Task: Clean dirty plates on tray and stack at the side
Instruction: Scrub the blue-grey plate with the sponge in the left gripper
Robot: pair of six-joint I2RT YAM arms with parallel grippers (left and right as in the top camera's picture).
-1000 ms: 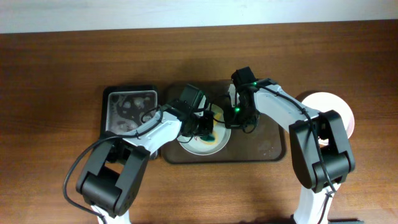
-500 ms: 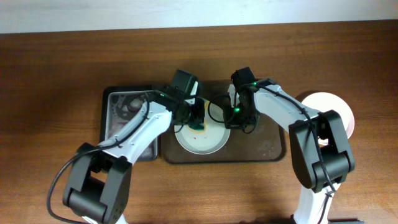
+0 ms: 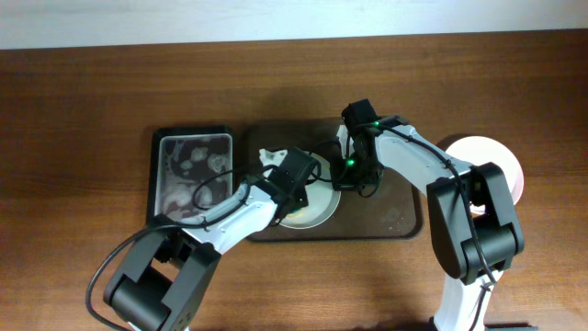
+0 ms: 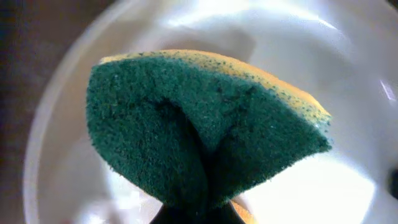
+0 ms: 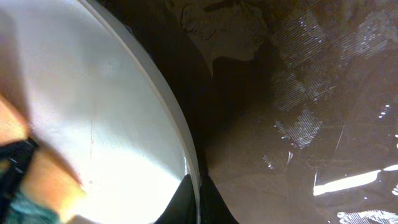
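The left arm (image 3: pixel 230 207) is reaching up and to the right from its base, wrist tipping downward. The left claw (image 3: pixel 303 188) is pinching a folded sponge (image 4: pixel 205 130) between closed fingers. The right arm (image 3: pixel 418 156) is folding back leftward from its elbow. The right claw (image 3: pixel 346 182) is pointing down, its jaws squeezing a plate (image 5: pixel 93 124) by the rim.

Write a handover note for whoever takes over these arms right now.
Left pincer: shut on the folded green sponge, over the plate.
Right pincer: shut on that plate's right rim.
The plate is the only one on the brown tray; the side plates sit right of the tray, count unclear.
Done: no sauce shows on the plate's visible parts.
Left: finish wiping, move it to the side plates.
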